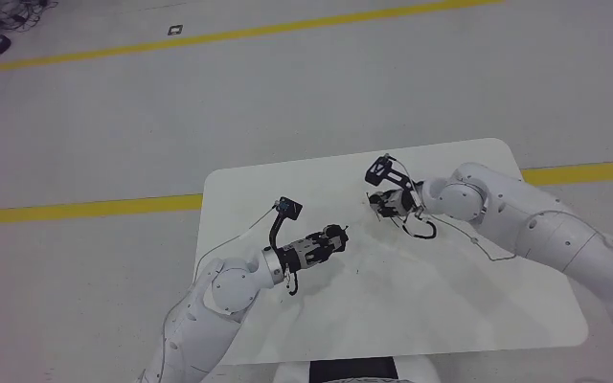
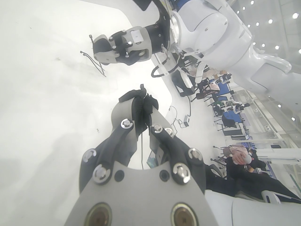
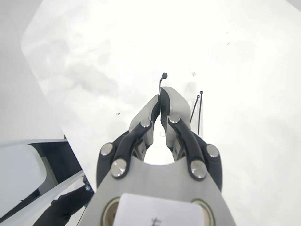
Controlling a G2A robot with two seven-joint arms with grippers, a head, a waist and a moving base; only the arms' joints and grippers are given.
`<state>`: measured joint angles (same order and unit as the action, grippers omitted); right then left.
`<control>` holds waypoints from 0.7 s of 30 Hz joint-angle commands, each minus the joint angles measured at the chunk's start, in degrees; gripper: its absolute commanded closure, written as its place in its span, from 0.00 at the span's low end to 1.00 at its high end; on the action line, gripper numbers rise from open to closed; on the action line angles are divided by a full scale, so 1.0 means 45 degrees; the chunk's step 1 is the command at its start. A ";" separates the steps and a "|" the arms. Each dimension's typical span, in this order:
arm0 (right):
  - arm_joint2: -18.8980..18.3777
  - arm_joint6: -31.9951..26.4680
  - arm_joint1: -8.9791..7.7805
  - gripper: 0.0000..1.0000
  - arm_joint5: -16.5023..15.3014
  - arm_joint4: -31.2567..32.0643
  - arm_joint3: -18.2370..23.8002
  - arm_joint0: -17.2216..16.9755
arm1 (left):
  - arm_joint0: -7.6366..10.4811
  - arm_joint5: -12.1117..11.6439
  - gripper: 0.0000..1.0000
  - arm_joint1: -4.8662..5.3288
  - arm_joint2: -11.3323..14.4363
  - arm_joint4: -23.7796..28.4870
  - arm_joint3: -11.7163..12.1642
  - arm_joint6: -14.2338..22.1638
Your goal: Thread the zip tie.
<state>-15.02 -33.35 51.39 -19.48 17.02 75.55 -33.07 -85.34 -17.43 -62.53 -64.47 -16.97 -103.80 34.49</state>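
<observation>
My left gripper [image 1: 335,235] [image 2: 142,95] is shut on a thin black zip tie [image 2: 142,128]. Its strap runs back between the fingers and a short end pokes out past the tips. My right gripper [image 1: 376,202] [image 3: 161,97] is shut on a second black zip tie [image 3: 162,79], whose square head sticks out beyond the fingertips. The two grippers face each other over the middle of the white table [image 1: 460,306], a short gap apart. The left wrist view has the right gripper [image 2: 94,48] farther off, well above the table.
Two spare black zip ties [image 3: 198,111] [image 2: 94,63] lie on the table below the right gripper. The table's far edge and rounded corner [image 2: 122,12] lie behind it. Bare tabletop spreads toward the front and right.
</observation>
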 commanded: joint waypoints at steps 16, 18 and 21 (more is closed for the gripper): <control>0.0110 0.1952 -0.1411 1.00 0.0000 -0.1047 0.1697 -0.0419 | 0.0000 0.0000 1.00 0.0000 0.0000 0.0000 0.0000 0.0000; 0.0110 0.1952 -0.1411 1.00 0.0000 -0.1047 0.1697 -0.0419 | 0.0000 0.0000 1.00 0.0000 0.0000 0.0000 0.0000 0.0000; 0.0110 0.1952 -0.1411 1.00 0.0000 -0.1047 0.1697 -0.0419 | 0.0000 0.0000 1.00 0.0000 0.0000 0.0000 0.0000 0.0000</control>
<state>-14.53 -24.57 45.04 -19.48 12.31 83.19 -34.95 -85.34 -17.43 -62.53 -64.47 -16.97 -103.80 34.49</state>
